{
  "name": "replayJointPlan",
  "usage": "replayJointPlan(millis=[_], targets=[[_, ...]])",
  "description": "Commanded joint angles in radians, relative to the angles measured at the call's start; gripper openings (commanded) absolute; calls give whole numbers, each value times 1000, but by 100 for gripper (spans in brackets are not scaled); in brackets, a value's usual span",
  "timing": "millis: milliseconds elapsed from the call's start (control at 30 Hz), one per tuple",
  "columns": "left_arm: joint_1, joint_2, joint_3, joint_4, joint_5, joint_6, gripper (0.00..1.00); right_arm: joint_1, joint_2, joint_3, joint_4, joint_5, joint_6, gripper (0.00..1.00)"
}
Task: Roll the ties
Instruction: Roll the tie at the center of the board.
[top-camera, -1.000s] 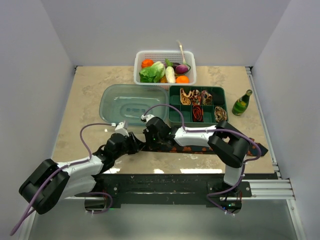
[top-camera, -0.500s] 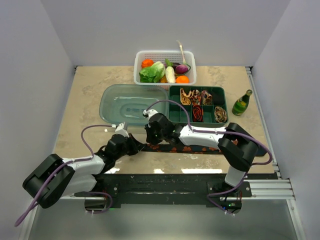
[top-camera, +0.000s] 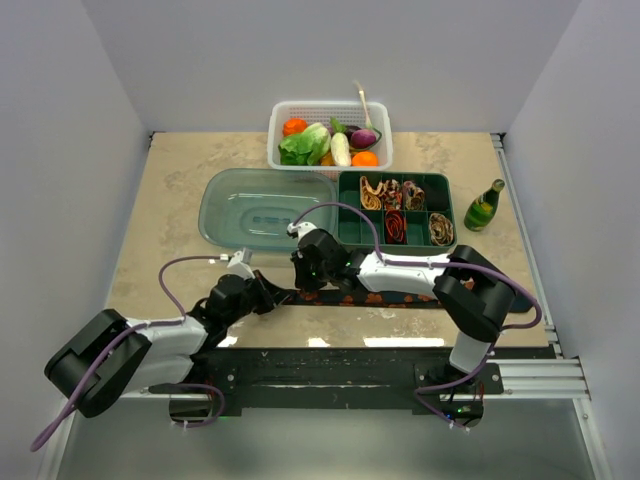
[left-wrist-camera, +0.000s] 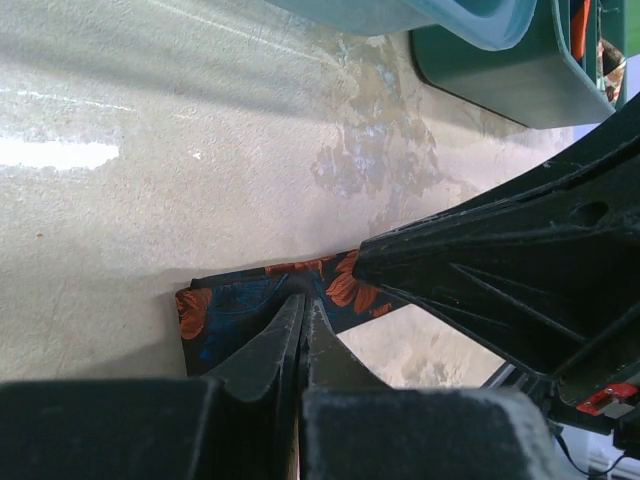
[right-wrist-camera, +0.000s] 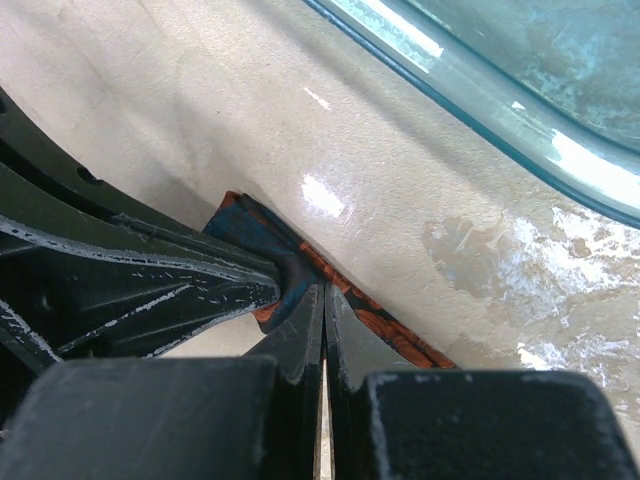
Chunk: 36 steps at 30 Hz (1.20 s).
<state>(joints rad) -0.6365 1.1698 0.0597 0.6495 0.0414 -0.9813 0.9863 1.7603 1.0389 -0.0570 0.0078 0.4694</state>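
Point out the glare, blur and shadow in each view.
Top external: even light, sharp, white reflections along the table's near edge. Left wrist: glare patch on the table at left, the left gripper soft up close, shadow beside the tie. Right wrist: bright glints on the lid rim and table.

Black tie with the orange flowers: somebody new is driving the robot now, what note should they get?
Left gripper: shut, seemingly pinching one end of the black tie.
Right gripper: shut, tips on that same end.
Black tie: otherwise flat along the near edge of the table, not yet rolled.
Done: several rolled ties sit in the green tray.
Left: roll this tie.
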Motion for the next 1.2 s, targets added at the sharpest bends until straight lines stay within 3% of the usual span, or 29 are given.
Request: replayJointPlan(millis=[0,300,633,767,833,1067,1167], targets=[[-5,16,5,64,0,-10,0,-3,-13,9,28,-5,-20,0],[-5,74,37,64,-3,-14,0,-1,60,13,52,-60,-23,0],[-5,25,58,0,-17,-4,0,-3,116,16,63,-81,-25,0],[-3,-70,110,-132,-40,19,22,-3,120,10,60,-71,-28,0],[-2,-140,143,-267,-90,42,27,-3,116,6,60,-66,-26,0],[49,-289,246,-612,-202,76,61,-1,113,-5,63,-68,-25,0],[93,-302,229,-648,-160,81,63,-2,113,-10,66,-71,-25,0]])
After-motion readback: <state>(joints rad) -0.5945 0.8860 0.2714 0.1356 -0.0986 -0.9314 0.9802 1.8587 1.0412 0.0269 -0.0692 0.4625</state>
